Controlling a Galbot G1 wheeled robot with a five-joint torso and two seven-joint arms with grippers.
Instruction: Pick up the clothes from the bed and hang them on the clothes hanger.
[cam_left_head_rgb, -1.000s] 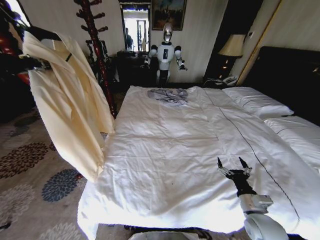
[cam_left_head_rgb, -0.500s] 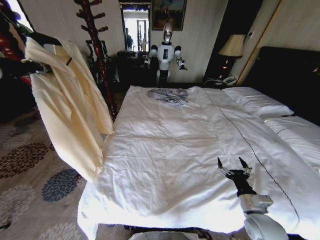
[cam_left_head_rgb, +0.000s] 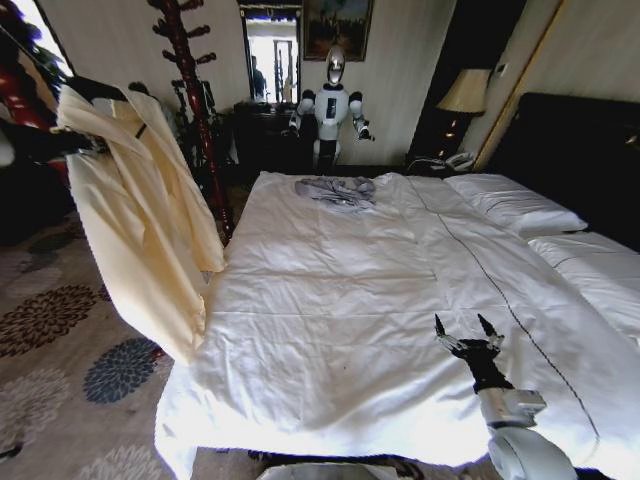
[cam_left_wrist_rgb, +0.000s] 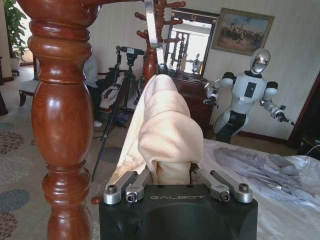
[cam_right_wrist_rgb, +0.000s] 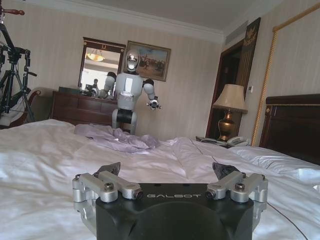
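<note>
Fingers of the left gripper (cam_left_wrist_rgb: 175, 181) were opening at the cream clothes (cam_left_head_rgb: 140, 215), which hung on the clothes hanger (cam_left_wrist_rgb: 152, 27) left of the bed (cam_left_head_rgb: 400, 300); the right gripper (cam_left_head_rgb: 467, 335) hovered spread wide above the duvet

White-sheeted bed (cam_left_head_rgb: 350, 330), crumpled grey-blue garment (cam_left_head_rgb: 338, 190) at far edge, perhaps two pillows (cam_left_head_rgb: 515, 208)

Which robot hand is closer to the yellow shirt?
The left. The left gripper is opening at the clothes, which hang beside the bed. The right gripper hovers open over the white duvet, well away from them.
</note>
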